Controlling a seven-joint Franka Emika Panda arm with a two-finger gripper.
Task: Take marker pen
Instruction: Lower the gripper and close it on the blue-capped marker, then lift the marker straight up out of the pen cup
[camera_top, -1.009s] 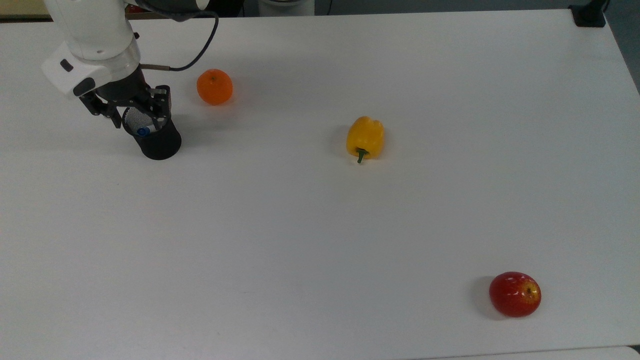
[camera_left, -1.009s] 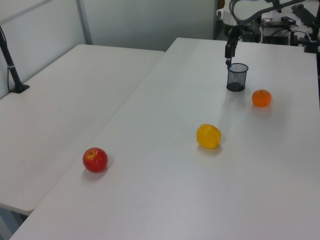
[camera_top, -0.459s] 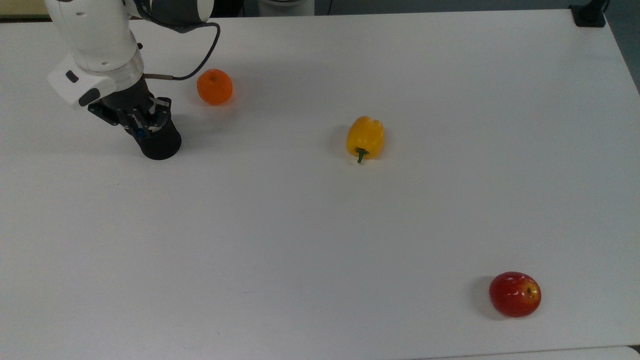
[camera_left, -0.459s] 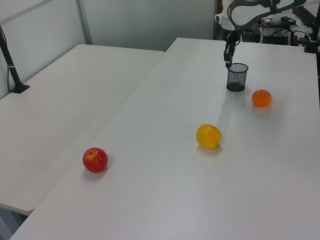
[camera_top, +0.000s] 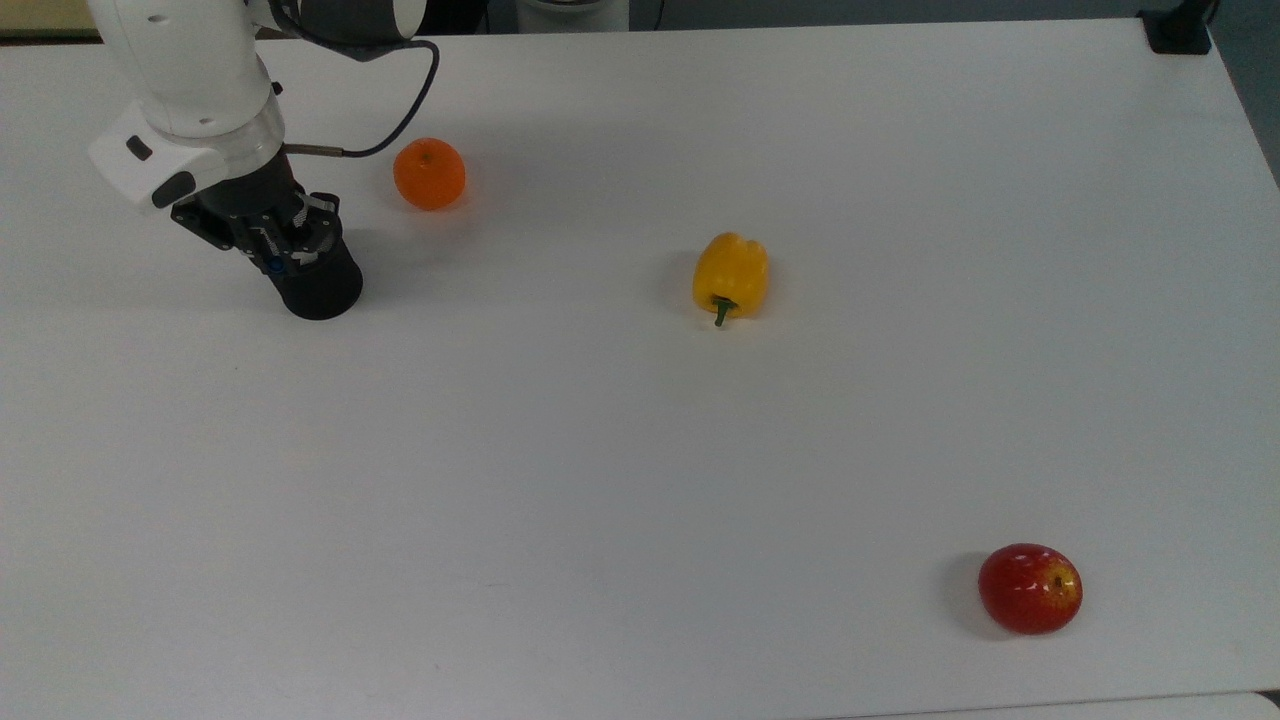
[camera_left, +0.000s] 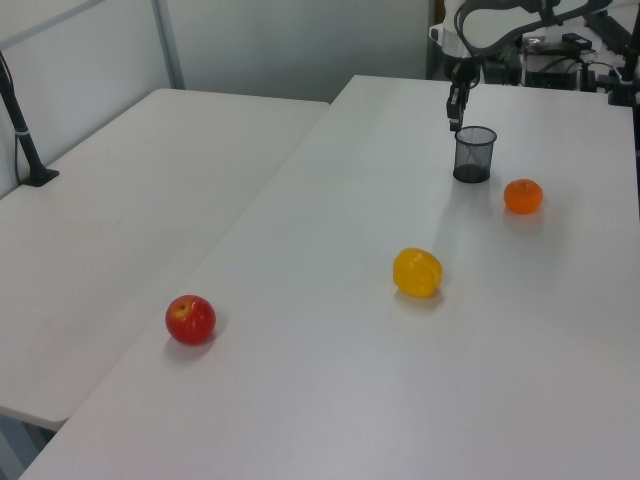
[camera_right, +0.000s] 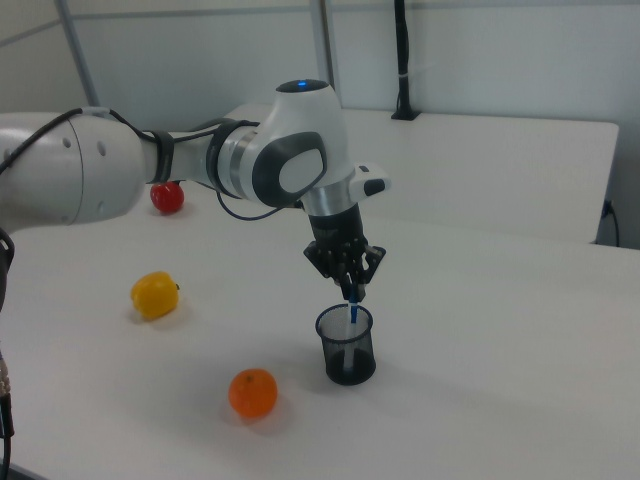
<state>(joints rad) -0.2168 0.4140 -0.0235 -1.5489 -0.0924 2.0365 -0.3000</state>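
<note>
A black mesh cup (camera_top: 322, 287) stands at the top view's left on the white table (camera_top: 640, 450). My gripper (camera_top: 278, 258) hangs over the cup's rim, shut on the blue cap of the marker pen (camera_top: 271, 266). In the right view the marker pen (camera_right: 352, 313) stands upright under the gripper (camera_right: 352, 293), its lower part inside the cup (camera_right: 346, 347). The left view has the gripper (camera_left: 455, 125) just above the cup (camera_left: 473, 155) at the far end of the table.
An orange (camera_top: 429, 173) lies close to the cup on the top view's right. A yellow pepper (camera_top: 731, 275) sits mid-table, and a red apple (camera_top: 1030, 588) lies near the top view's lower right corner. A second white table (camera_left: 120, 230) adjoins on the left view's left.
One second ago the fingers stood open around the marker's cap in the cup. They have since shut on it, and the hand has shifted slightly toward the top view's bottom.
</note>
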